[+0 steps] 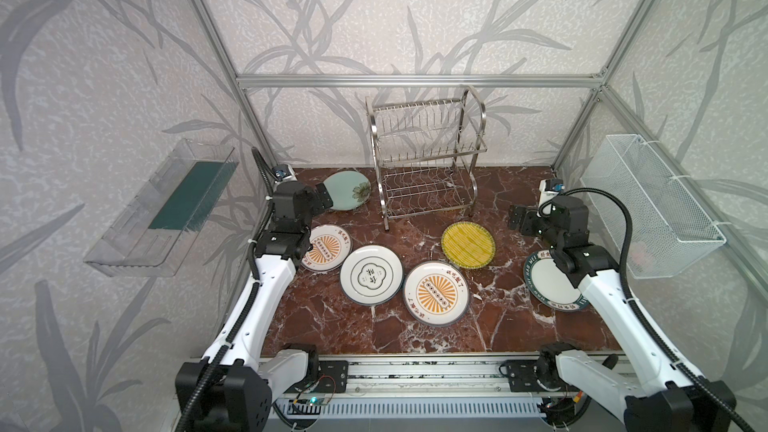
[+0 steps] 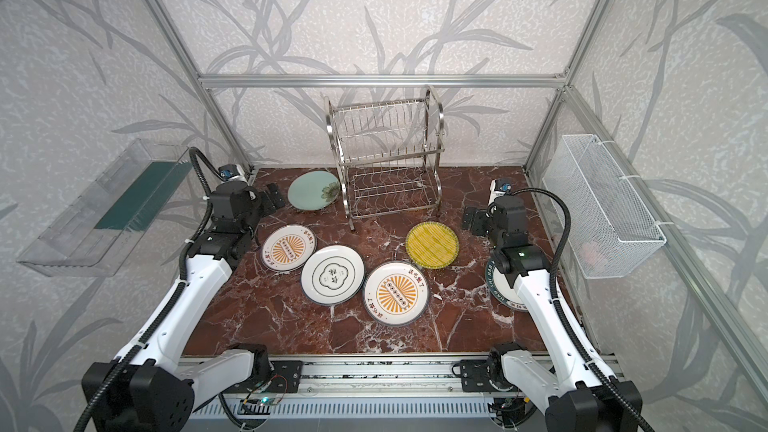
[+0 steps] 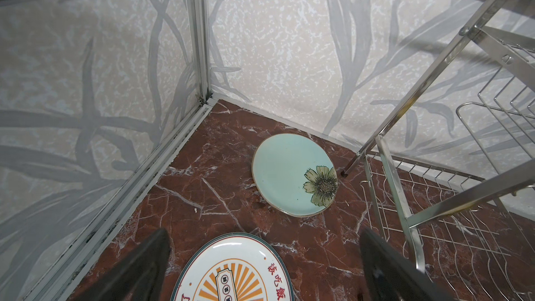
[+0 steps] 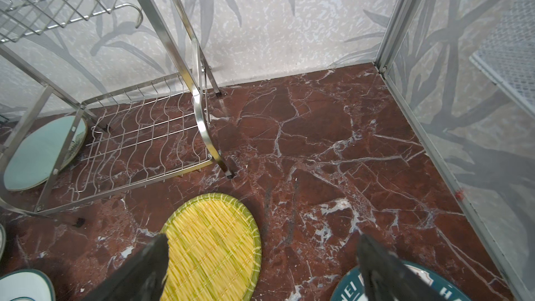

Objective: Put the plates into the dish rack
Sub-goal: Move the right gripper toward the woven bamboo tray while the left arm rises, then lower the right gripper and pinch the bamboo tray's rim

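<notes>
Listing stock, we found two-tier shiny steel wire dish rack [image 1: 424, 160] empty at back of red-brown marble tabletop [image 1: 415, 334], prongs upright to take plates on edge. Six round plates lay flat before it:
- pale mint flowered plate [image 1: 347, 191], just beside rack's left foot
- left sunburst plate [image 1: 326, 248]
- white quatrefoil plate [image 1: 371, 275]
- centre sunburst plate [image 1: 436, 292]
- yellow ribbed plate [image 1: 467, 245]
- teal-lettered plate [image 1: 548, 284], partly under right arm

Left gripper [image 3: 263, 233] hovered over left sunburst plate, jaws wide, empty. Right gripper [image 4: 262, 237] likewise, between yellow and teal-lettered plates. We judged both readied for rim pinches, loading not begun.
</notes>
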